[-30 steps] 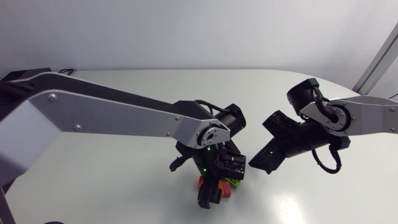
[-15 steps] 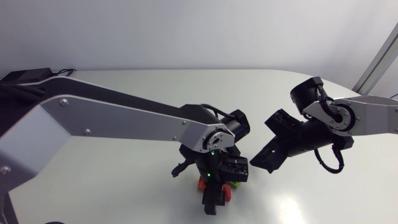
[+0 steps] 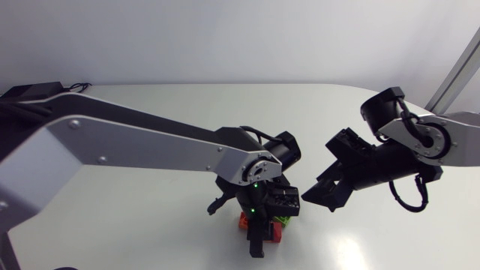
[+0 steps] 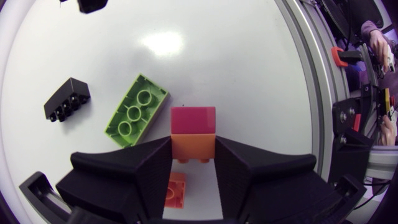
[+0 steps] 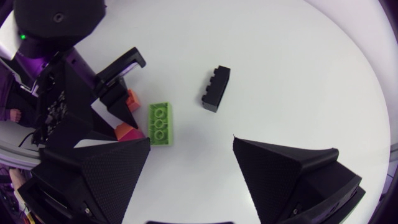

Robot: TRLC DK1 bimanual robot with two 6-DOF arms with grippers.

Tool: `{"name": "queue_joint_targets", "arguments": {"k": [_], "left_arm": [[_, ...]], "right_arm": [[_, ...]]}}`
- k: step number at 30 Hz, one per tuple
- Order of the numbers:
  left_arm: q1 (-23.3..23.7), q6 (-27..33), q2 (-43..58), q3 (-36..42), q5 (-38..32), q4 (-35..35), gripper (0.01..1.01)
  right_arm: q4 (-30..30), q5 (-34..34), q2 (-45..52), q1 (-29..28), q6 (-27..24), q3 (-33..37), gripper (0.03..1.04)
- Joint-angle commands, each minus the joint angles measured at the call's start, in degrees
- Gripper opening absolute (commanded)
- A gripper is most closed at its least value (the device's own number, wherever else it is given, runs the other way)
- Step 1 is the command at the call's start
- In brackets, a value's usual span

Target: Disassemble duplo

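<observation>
My left claw [image 4: 193, 144] is closed on the orange brick [image 4: 193, 151], with one finger pressed on each side of it. A pink brick [image 4: 193, 119] is stuck to the orange one and pokes out just past my fingertips. I think this pair is what has to come apart now. Farther back under the claw lies a small orange piece [image 4: 175, 191], loose on the table [image 4: 217, 56].

Just beside one finger is a green brick [image 4: 137, 112], lying flat with its round rings showing. A bit farther off is a black brick [image 4: 67, 99]. Both lie alone and touch nothing, so I think they are already done.

My right claw [image 5: 191, 142] is wide open and holds nothing. It hangs above the table, near the left claw but not touching it.

To do this step well, I should hold the orange brick firmly and not let it turn. Then I should bring the right claw over slowly and put its fingers on two sides of the pink brick only. None of the orange brick should get caught in that grip. Once the right claw is closed, I think tipping the pink brick to one side will work better than pulling it straight off.

There is not much pink brick to grab. The two claws will be very close and could bump, so I should go slowly. I should also stay clear of the green brick.
</observation>
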Motion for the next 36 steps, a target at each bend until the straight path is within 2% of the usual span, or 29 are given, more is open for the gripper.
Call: {"name": "queue_joint_targets", "arguments": {"k": [1, 7, 12, 18, 31, 36], "left_arm": [[1.31, -0.25, -6.52, -2.06, 1.22, -0.16, 0.2], [5.61, 4.06, -16.89, -7.24, 11.68, -0.33, 0.21], [6.58, 5.2, -19.44, -9.44, 18.36, -0.42, 0.21], [6.58, 5.11, -19.0, -8.21, 21.7, -1.57, 0.21], [7.64, 5.2, -17.07, -3.11, 26.62, -6.4, 0.21], [7.37, 4.94, -16.63, -3.02, 26.71, -6.49, 0.21]], "right_arm": [[-2.1, -2.34, -4.76, -0.39, -2.2, -1.61, 0.96], [-5.97, -12.71, -12.93, -0.13, -6.42, -4.16, 0.96], [-6.14, -16.23, -16.97, 5.15, -6.86, -6.71, 0.96], [-5.18, -17.11, -19.35, 9.89, -5.1, -7.06, 0.96], [-1.13, -13.94, -19.52, 13.85, -2.81, -9.26, 0.95], [-0.25, -12.62, -19.79, 15.08, -1.85, -9.17, 0.86]]}}
